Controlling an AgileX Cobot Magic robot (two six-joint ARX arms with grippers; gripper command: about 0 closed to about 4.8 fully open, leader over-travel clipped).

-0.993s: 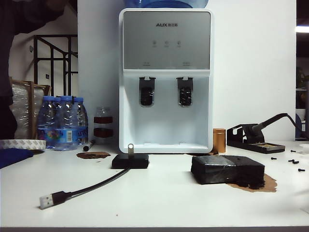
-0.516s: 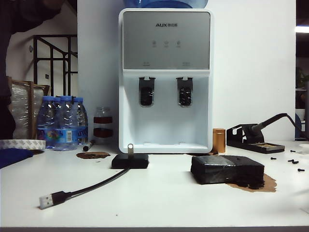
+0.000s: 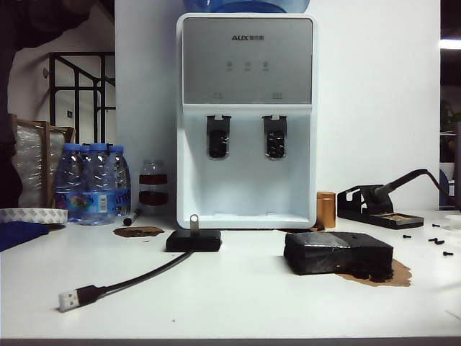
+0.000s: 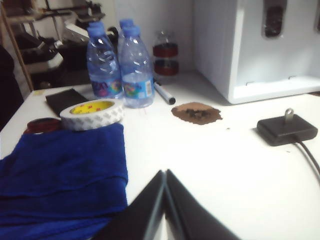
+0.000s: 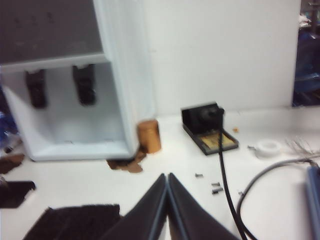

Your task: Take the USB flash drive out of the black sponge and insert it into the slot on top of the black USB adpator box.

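Looking through the left wrist view, you see the left gripper [image 4: 165, 175] with its two dark fingers pressed together to a point, holding nothing, above bare white table [image 4: 240, 175]. Ahead of it and off to one side sits the small flat matte black USB adaptor box [image 4: 286, 131] with rounded corners, and the tiny silver-grey metal USB flash drive [image 4: 289, 115] stands upright out of its upper face, loop end up. A black cable [image 4: 307, 155] runs from the box back toward the gripper's side. Just beside the gripper on the other side lies a folded blue cloth [image 4: 60, 175], with a roll of white tape [image 4: 92, 113] and clear plastic water bottles [image 4: 127, 67] beyond it.

In the right wrist view, the right gripper [image 5: 167, 181] is likewise fully closed and empty-handed. The large rough-edged black sponge block [image 5: 75, 220] lies just beside and below its tips, apart from them. Farther ahead you have a copper-coloured cylinder [image 5: 149, 135] at the corner of the white water dispenser [image 5: 75, 100], and a black soldering iron stand [image 5: 207, 127].

Neither gripper shows in the exterior view; there the box [image 3: 193, 240] with the drive [image 3: 193, 222] sits well apart from the sponge [image 3: 337, 252].
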